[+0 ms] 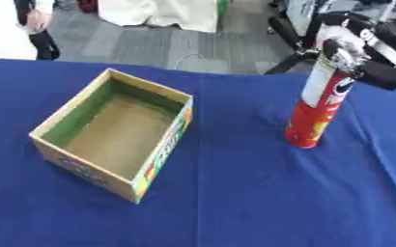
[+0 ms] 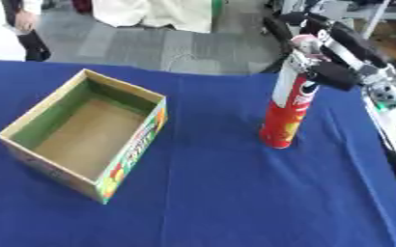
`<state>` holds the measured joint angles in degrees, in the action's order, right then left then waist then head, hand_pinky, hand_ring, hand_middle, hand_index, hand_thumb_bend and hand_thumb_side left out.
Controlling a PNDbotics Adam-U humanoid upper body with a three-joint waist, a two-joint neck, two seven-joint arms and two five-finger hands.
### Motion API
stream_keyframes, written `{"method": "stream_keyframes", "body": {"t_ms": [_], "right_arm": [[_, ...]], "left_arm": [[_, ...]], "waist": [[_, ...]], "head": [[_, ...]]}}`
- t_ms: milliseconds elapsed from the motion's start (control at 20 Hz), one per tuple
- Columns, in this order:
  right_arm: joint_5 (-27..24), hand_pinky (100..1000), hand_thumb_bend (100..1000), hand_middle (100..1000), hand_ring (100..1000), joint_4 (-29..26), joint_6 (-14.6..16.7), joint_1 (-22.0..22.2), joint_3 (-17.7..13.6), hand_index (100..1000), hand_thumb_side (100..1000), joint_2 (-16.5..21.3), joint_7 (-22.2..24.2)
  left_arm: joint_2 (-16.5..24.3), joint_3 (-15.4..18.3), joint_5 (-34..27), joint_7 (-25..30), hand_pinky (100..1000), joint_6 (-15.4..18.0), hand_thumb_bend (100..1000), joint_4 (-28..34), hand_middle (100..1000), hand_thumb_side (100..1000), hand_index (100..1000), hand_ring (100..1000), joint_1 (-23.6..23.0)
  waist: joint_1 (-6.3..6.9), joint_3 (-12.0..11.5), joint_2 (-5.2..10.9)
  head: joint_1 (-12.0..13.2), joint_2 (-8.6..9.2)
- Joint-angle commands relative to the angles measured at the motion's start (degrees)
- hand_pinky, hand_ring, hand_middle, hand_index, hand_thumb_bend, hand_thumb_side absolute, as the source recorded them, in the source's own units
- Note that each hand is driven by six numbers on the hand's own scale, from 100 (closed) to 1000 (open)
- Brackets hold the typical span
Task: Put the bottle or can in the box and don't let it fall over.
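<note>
Tall red cylindrical crisp can (image 1: 318, 103) stands on the blue tablecloth (image 1: 235, 202), leaning slightly, well right of the open cardboard box (image 1: 115, 132). Right hand (image 2: 324, 62) is curled round its upper part. Risk: tall can tips if set down tilted or clips the box wall. Path between is clear. Left hand barely seen, only dark fingertips at the left edge of the left eye view.

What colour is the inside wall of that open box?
Green on the box's inner walls, with a plain brown floor; the left eye view shows it best.
</note>
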<state>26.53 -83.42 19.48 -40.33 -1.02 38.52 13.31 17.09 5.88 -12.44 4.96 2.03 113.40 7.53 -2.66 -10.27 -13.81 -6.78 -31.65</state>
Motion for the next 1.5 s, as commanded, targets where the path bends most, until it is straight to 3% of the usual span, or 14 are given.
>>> {"method": "stream_keyframes", "body": {"t_ms": [50, 500, 1250, 1500], "right_arm": [[0.37, 1000, 100, 930, 939, 0.11, 0.35, -1.31, -0.90, 984, 1000, 1.41, -1.11], [1.18, 1000, 100, 926, 932, 3.52, 0.57, -2.37, -1.84, 987, 1000, 2.53, -2.72], [2.84, 996, 100, 909, 897, 4.11, 0.75, -2.77, -2.15, 965, 1000, 3.71, 1.53], [1.58, 1000, 100, 914, 916, 3.84, 1.33, -3.84, -2.24, 964, 1000, 3.52, -0.58]], "left_arm": [[0.77, 0.05, 0.21, 0.26, 362, 0.14, 178, 1.19, 791, 840, 813, 756, 0.38], [0.72, 0.00, 0.46, 0.40, 362, 0.21, 178, 1.19, 792, 844, 811, 757, 0.47], [0.74, -0.11, 0.75, 0.43, 361, 0.17, 176, 1.19, 793, 848, 810, 758, 0.39], [0.67, -0.21, 0.79, 0.50, 360, 0.08, 177, 1.19, 794, 850, 810, 758, 0.37]], "waist": [[0.09, -0.03, 0.50], [0.06, -0.33, -0.21], [0.19, -0.24, -0.77], [0.20, -0.28, -0.94]], "head": [[-0.20, 0.10], [-0.43, 0.23], [-0.36, 0.02], [-0.44, 0.04]]}}
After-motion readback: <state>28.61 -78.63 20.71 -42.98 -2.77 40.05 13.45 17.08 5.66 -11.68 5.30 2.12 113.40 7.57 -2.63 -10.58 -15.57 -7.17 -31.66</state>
